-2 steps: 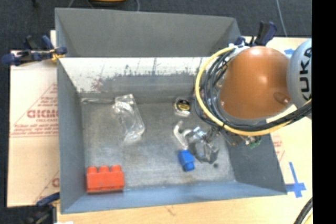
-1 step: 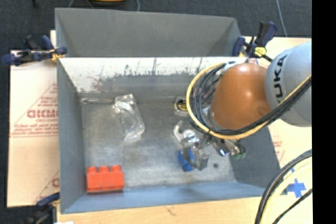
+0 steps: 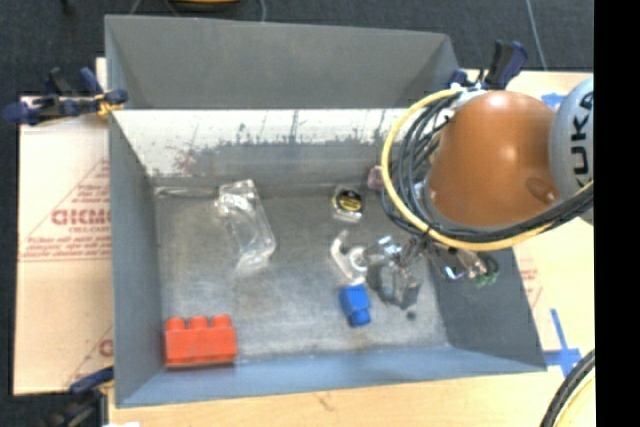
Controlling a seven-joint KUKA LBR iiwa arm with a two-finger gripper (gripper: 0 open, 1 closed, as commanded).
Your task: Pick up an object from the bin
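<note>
Grey bin (image 3: 280, 65) floor, right of middle near the front wall, bears a small blue piece (image 3: 355, 305), and the tool (image 3: 398, 280) hangs low just beside it on the right; whether the tool is spread or pressed together cannot be told. A white curved piece (image 3: 347, 257) lies just behind the blue one, close at the tool's left, with a black-and-yellow round thing (image 3: 348, 202) farther back. Well apart to the left lie a clear plastic scrap (image 3: 245, 225) and, in the front left corner, a red brick (image 3: 199, 339).
</note>
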